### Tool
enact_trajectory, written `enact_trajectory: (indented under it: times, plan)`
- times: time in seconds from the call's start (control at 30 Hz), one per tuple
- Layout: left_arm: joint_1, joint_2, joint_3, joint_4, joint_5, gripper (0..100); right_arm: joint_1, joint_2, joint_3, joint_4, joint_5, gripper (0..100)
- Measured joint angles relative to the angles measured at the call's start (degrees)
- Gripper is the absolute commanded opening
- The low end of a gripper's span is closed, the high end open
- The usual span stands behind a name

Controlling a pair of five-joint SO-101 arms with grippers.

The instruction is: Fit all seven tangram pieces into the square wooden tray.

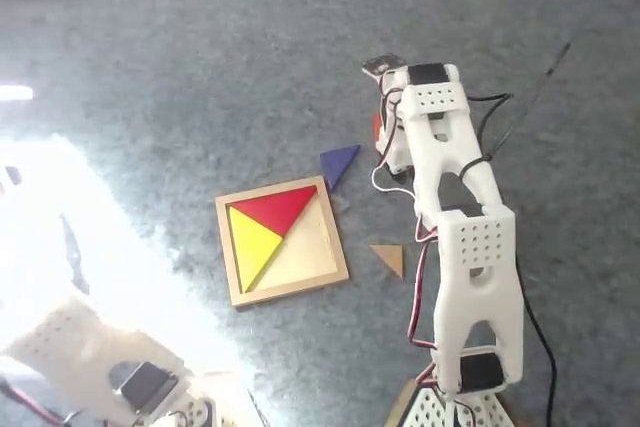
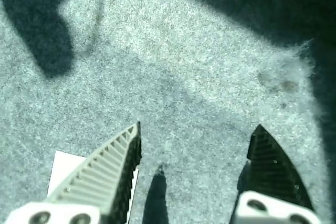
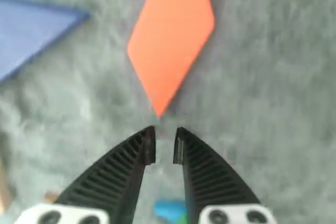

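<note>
The right pincer [image 3: 164, 145], all but clenched and empty, hovers at the tip of the orange parallelogram [image 3: 170, 35], with a blue triangle [image 3: 31, 24] nearby. The left pincer [image 2: 197, 140] hangs released over the grey bench [image 2: 184, 51]. The wooden tray [image 1: 226, 252] holds a red triangle [image 1: 280, 205] and a yellow triangle [image 1: 250, 242], edges touching.

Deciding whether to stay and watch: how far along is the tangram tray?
Done: the red triangle and yellow triangle sit in the tray. In hand: nothing gripped; the right gripper hovers just short of the orange piece. To do: that piece, the blue triangle and the tan triangle lie on the carpet; the left gripper is open over bare carpet.
</note>
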State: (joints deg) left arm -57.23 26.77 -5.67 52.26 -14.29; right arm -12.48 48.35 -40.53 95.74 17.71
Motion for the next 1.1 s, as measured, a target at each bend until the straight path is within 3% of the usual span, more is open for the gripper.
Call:
enact_trajectory:
  times: [0.13,0.33,0.47,0.7,1.1]
  plan:
    - [0.0,0.0,0.0,0.0,0.0,32,-0.18,-8.97,0.62,4.57,0.79,3.1]
    - [0.0,0.0,0.0,0.0,0.0,32,-2.46,-21.98,5.8,1.32,0.44,20.8]
    - [0.0,0.0,0.0,0.0,0.0,32,-6.51,-20.57,8.53,-10.11,-7.56,23.7]
    - [0.0,0.0,0.0,0.0,0.0,32,-6.77,-8.18,9.05,-26.55,-28.57,23.7]
    - [0.0,0.0,0.0,0.0,0.0,32,-4.48,-6.15,9.05,-28.31,-28.75,23.7]
